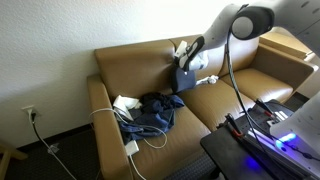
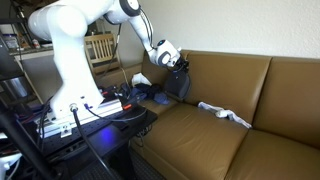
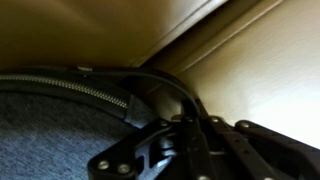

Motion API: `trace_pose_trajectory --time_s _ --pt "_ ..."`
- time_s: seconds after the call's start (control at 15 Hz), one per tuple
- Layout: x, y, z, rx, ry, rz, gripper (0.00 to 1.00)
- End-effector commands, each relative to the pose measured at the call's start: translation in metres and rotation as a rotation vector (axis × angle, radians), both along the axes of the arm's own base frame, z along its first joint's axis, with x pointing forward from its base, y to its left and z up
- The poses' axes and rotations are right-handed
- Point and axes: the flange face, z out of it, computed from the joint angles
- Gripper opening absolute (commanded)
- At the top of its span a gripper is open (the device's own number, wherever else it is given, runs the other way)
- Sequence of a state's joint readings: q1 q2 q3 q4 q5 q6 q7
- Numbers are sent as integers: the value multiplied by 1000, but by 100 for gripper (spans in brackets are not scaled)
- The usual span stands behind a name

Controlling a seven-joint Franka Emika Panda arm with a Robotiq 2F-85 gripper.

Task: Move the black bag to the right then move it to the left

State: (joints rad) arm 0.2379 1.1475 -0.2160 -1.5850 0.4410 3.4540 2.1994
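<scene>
Grip is being applied by the pincer [image 1: 187, 60] to the top of the black bag [image 1: 183, 80], with the jaws clenched tight together. In the wrist view a dark strap [image 3: 150, 80] of the bag is being pinched where it is arching down between the fingers [image 3: 175, 135]. A zipper [image 3: 70, 90] is being shown curving along the grey-blue fabric beside it. In both exterior views the bag is being held upright against the backrest of the brown sofa [image 1: 250, 85], near the seam between the two seat cushions. Whether its base is touching the seat cannot be told. A dark blue garment [image 1: 155, 110] is lying just beside the bag, with a white charger [image 1: 131, 147] at the front of that same cushion. A white cloth [image 2: 225, 113] is lying on the other cushion.
</scene>
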Motion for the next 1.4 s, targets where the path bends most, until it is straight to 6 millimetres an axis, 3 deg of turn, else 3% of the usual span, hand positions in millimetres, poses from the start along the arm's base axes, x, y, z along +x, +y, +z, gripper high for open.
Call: trace_pose_trajectory --time_s 0.0,0.07,0.2,0.33,0.53,0.8,0.93,1.07,1.33 --pt "13 -9 90 99 -83 32 1" --pt "14 -8 107 126 -103 55 1" --pt "15 15 140 172 -132 154 1" --pt "6 55 161 200 -144 283 1" --pt "-14 125 177 236 -114 464 1" --pt "-39 216 176 282 -41 698 1" --pt "-46 252 172 278 27 809 1" --pt "-51 275 166 254 86 901 1" --pt "-68 297 151 181 157 1053 1"
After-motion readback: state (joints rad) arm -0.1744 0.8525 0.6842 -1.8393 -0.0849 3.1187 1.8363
